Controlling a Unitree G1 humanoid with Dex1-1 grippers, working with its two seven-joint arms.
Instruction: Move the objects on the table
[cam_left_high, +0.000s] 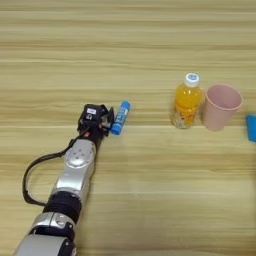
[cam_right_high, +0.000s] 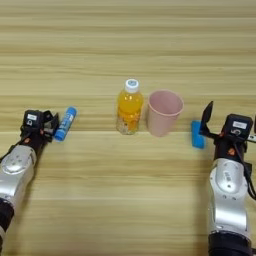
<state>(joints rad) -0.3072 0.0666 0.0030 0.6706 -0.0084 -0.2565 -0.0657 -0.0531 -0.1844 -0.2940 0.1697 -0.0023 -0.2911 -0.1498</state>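
Wood-grain table (cam_right_high: 125, 200) holds 4 things. Left gripper (cam_left_high: 102, 121), jaws slightly parted and empty, sits just beside the light, rigid tube (cam_left_high: 120, 117); grasp it mid-barrel. Bottle (cam_right_high: 129, 106) and tippy cup (cam_right_high: 163, 112) stand at centre. Right gripper (cam_right_high: 212, 125) seems open beside a blue block (cam_right_high: 197, 134).

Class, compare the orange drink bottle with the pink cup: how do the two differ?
The orange drink bottle is see-through, filled with orange liquid and closed by a white cap; the pink cup is opaque and open at the top. The bottle narrows upward, the cup narrows downward. Both stand upright, side by side, mid-table.
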